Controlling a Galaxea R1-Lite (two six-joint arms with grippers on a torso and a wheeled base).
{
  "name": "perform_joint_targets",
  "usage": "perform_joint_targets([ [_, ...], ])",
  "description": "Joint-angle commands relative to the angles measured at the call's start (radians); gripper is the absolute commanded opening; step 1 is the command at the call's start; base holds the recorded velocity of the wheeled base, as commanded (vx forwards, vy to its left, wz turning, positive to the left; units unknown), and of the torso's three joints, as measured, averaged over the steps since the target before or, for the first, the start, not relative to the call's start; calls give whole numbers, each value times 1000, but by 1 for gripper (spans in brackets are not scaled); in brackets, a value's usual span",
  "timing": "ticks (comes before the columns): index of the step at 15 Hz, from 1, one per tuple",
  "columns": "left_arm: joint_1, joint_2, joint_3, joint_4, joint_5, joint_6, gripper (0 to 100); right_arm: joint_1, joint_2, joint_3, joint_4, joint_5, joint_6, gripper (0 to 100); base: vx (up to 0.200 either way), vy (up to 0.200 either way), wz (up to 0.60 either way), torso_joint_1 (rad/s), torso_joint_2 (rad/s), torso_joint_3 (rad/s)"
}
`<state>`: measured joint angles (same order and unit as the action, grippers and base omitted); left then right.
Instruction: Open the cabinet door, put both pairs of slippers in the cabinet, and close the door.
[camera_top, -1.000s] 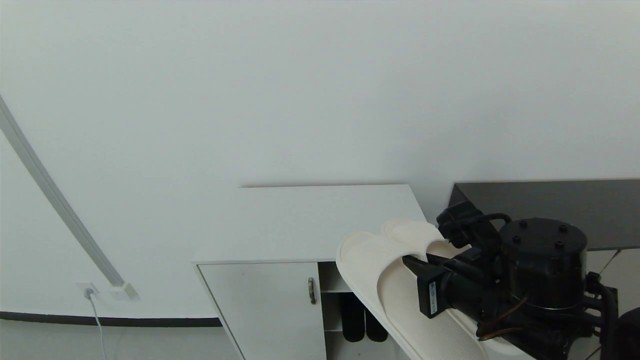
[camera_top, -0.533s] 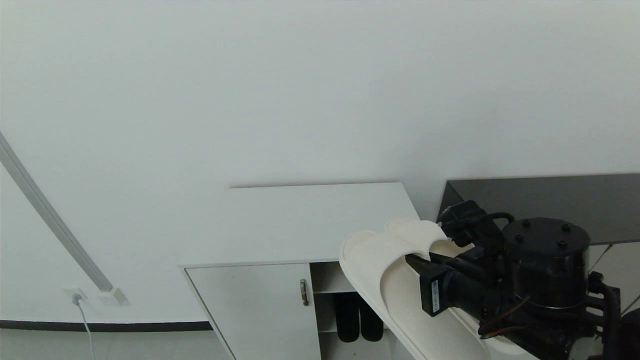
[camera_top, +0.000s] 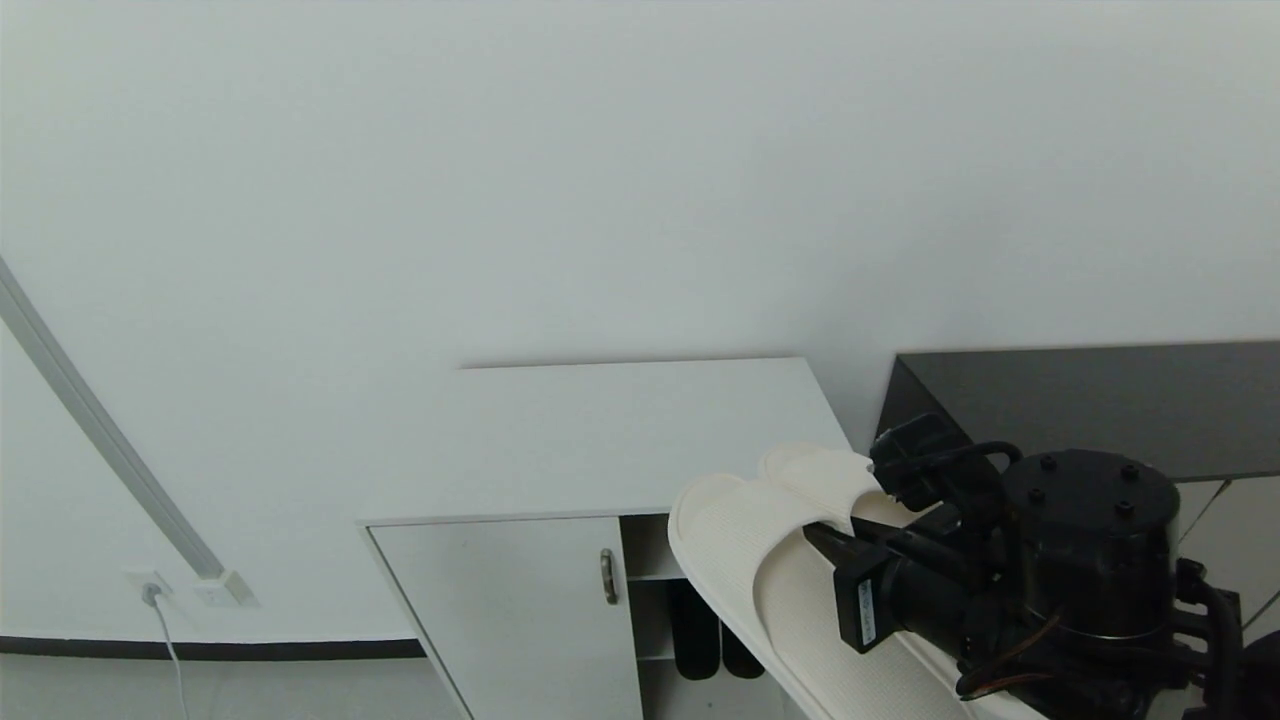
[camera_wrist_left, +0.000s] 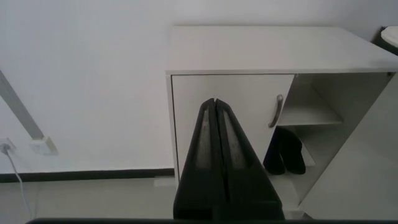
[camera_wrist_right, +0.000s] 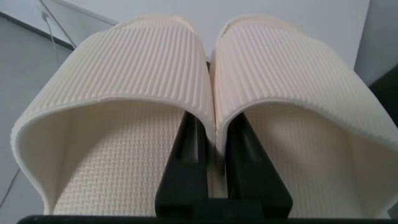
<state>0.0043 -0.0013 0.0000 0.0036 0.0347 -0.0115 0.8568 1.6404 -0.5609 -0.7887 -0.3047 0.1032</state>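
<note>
**Q:** Where is the white pair?
**A:** The white slippers (camera_top: 745, 545) hang side by side in the air in front of the cabinet (camera_top: 620, 430). They are tilted with the toes higher, pointing toward the cabinet's open right half.

**Q:** What holds them?
**A:** The right claw (camera_top: 850, 530) holds them. Its fingers (camera_wrist_right: 186, 162) reach in under the straps, one into each slipper, and are clamped on the two inner strap walls pressed together between them.

**Q:** And the other arm?
**A:** The left claw (camera_wrist_left: 215, 107) hangs in front of the cabinet with its fingers pressed together, gripping nothing.

**Q:** How does the cabinet stand?
**A:** The left door (camera_top: 510, 600) is closed, with a metal handle (camera_top: 607, 577) at its inner edge. In the open right half, a black pair (camera_wrist_left: 286, 152) lies flat in the compartment under a shelf (camera_wrist_left: 308, 115). A dark desk (camera_top: 1100, 400) stands just beside the cabinet on the right. A wall socket (camera_top: 150, 592) with a cord plugged in sits low on the wall to the left.
</note>
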Motion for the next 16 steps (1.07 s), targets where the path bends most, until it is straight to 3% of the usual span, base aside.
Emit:
perform_joint_targets([
  [1,0,1,0,-1,1,-1,0,4,-2,7,-1,-2,1,0,0,0,0,-144,339,183],
  [16,0,1,0,-1,1,-2,0,14,-13,35,-1,2,0,0,0,0,0,-180,417,233],
])
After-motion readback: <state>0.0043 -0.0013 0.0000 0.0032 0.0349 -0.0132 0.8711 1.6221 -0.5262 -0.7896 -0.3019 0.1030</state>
